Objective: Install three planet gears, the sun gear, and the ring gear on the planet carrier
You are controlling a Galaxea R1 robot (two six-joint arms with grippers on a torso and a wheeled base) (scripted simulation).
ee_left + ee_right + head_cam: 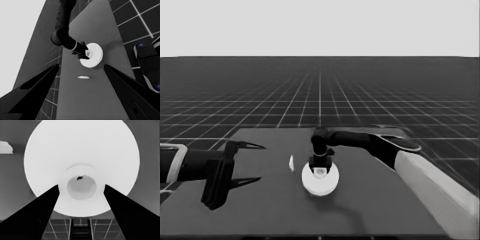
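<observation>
One large white disc, the larger round part (ring gear) [309,183] [97,53] [75,150], lies at the table's middle, with a raised hub and a small centre hole. My right gripper [320,168] [86,53] [81,186] points down over its centre, open, one finger on each side of the hub. The smaller round part and the planet gears are hidden. My left gripper [262,162] [81,65] waits open over the table's left end, holding nothing.
A thin white piece [291,162] [83,77] [6,147] lies just left of the disc. The right arm [430,175] crosses the table's right side. Dark machinery with blue lights [148,62] sits past the table's edge.
</observation>
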